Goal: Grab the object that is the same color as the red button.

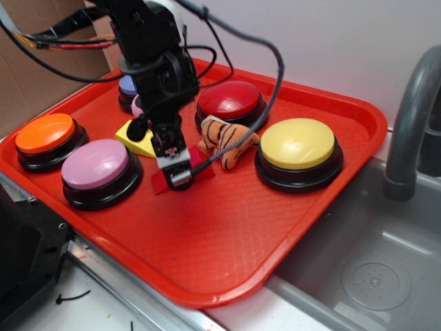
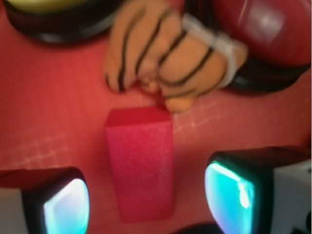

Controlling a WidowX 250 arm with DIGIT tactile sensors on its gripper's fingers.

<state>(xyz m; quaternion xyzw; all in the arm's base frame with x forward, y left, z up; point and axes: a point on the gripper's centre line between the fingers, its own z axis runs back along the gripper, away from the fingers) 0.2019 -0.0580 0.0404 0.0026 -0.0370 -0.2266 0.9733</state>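
While the arm hangs over the middle of the red tray (image 1: 324,227), the step in hand looks like the approach to the grasp, with nothing lifted yet.

Going left to right in the exterior view: the orange button (image 1: 45,134) sits at the tray's left edge, and the pink button (image 1: 96,164) stands just beside it, nearer the front edge. Behind them, toward the far edge, a blue button (image 1: 127,86) is partly hidden by the arm. The yellow wedge (image 1: 138,140) lies just left of the pincer (image 1: 180,178).

The pincer is down over the red wedge block (image 1: 160,183), which lies flat on the tray near its middle. In the wrist view the block (image 2: 140,163) runs lengthwise between the two fingers (image 2: 66,204), which stand spread on either side with bare tray visible between each pad and the block. So the pincer is open and holds nothing.

Right of the block, the striped tiger toy (image 1: 225,140) lies just past the block's far end; whether they touch I cannot tell. Behind the toy stands the red button (image 1: 230,100), near the far edge, and the yellow button (image 1: 298,145) sits toward the right edge.

The next move, as I judge it, calls for the fingers to close squarely across the block's width and then lift. The risk is the toy: it is close enough that a forward drift could snag it.
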